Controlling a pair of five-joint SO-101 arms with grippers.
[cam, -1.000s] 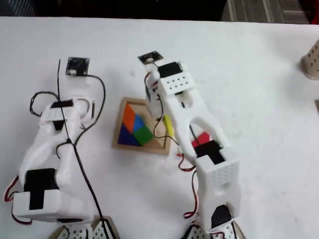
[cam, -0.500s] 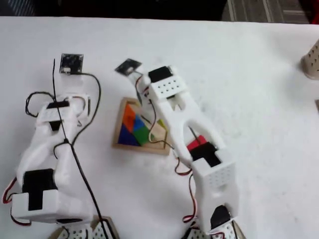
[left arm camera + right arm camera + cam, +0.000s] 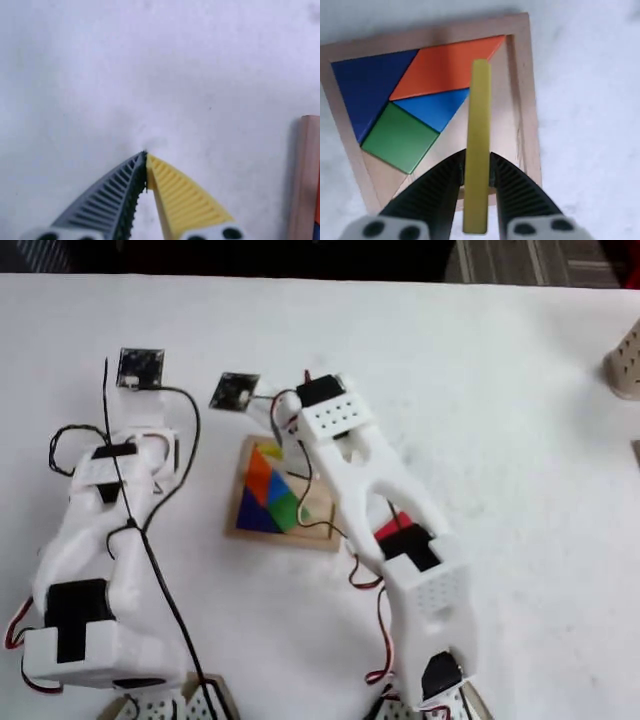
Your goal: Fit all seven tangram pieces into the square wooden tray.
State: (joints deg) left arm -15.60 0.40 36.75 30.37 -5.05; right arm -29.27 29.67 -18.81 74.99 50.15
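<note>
**Critical relation.** The right gripper (image 3: pixel 476 156) holds the yellow piece (image 3: pixel 479 115) on edge, its dark ribbed fingers (image 3: pixel 512 190) closed on the two flat faces. The piece projects straight out beyond the fingertips. Its long axis runs roughly parallel to the far rim of the square wooden tray (image 3: pixel 522 75), over the strip of bare wood between that rim and the orange parallelogram (image 3: pixel 445 67). Whether its lower edge touches the tray floor cannot be determined. By judgement, the coming move depends on this alignment: the slab has to tip from edge-on to flat without riding up on the orange parallelogram or the rim.

**Tray contents.** Four pieces lie flat and flush, namely the orange parallelogram, a dark blue triangle (image 3: pixel 365 90), a light blue triangle (image 3: pixel 432 107) and a green square (image 3: pixel 400 137). They fill the left and near part of the tray, while bare floor remains along the far and right sides.

**Other pieces.** A red piece (image 3: pixel 392 527) lies on the white surface (image 3: pixel 500 390) just right of the tray, partly under the right arm.

**Left gripper** (image 3: pixel 145 155). Its fingers, one grey (image 3: pixel 107 200) and one yellow (image 3: pixel 182 205), meet at the tips and hold nothing. It sits over bare surface to the left of the tray — the right arm is plainly the one placed for this work.

**Materials.** The pieces are smooth, hard-edged, painted slabs, and the tray is pale unfinished wood with a raised rim. The ribbed fingers should grip the flat faces well — though the thin slab could pivot between them.
</note>
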